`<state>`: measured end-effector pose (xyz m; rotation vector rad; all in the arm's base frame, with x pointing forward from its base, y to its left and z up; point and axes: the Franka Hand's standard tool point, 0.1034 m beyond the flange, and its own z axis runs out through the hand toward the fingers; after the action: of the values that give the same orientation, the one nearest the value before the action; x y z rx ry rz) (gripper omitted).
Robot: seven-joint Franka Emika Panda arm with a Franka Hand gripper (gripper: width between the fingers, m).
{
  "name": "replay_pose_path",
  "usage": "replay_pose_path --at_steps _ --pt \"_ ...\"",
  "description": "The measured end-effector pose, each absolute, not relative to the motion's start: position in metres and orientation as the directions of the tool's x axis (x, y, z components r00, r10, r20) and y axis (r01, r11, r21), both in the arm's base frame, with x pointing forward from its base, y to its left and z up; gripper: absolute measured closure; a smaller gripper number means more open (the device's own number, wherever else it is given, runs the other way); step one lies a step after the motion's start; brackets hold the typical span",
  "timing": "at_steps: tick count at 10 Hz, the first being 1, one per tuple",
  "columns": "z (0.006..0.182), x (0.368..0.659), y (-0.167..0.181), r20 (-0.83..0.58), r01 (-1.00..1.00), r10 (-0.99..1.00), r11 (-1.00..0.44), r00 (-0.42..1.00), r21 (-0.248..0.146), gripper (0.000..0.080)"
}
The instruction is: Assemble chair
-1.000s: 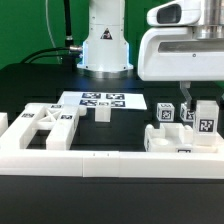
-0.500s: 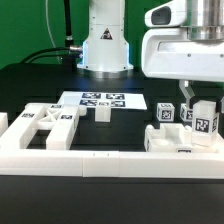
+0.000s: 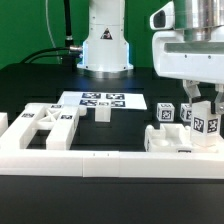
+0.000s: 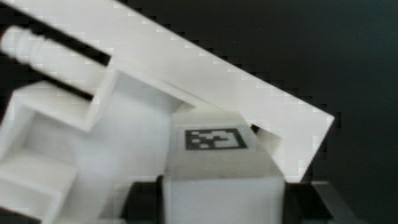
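My gripper (image 3: 206,106) is at the exterior view's right, shut on a white post leg (image 3: 209,122) with a square tag, held upright in the flat seat part (image 3: 176,141). In the wrist view the leg (image 4: 217,150) fills the gap between the dark fingers (image 4: 150,200), and the gripper (image 4: 221,202) hangs over a flat white board (image 4: 214,70) and a ribbed peg (image 4: 50,48). An X-braced frame (image 3: 50,126) lies at the left. A small white block (image 3: 102,113) stands mid-table. Two tagged blocks (image 3: 166,113) stand behind the seat.
The marker board (image 3: 100,100) lies flat behind the small block. A long white border rail (image 3: 90,162) runs along the front and cradles the parts. The robot base (image 3: 105,40) stands at the back centre, with a green backdrop behind it.
The arm has turned its wrist in place, turning the held leg with it. The other parts have not moved.
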<state>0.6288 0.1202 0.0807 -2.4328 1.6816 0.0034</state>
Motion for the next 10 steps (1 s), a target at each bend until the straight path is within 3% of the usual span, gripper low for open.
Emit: replay_pose_path --at_steps 2,4,7,10 --pt "0.0804 0.6293 0.1210 -0.151 -0.975 -0.970 -0.171 0.192 -0.139 0.0512" --pt "0.0801 0.6291 0.1213 -0.151 -0.974 -0.968 -0.181 0.201 -0.140 0.0512" --pt "0.0802 0.6296 0.1213 -0.134 -0.943 -0.939 -0.296 0.317 -0.155 0.0191" --pt "0.0793 0.6293 0.1212 -0.093 -0.839 -0.841 -0.512 0.533 -0.181 0.0152"
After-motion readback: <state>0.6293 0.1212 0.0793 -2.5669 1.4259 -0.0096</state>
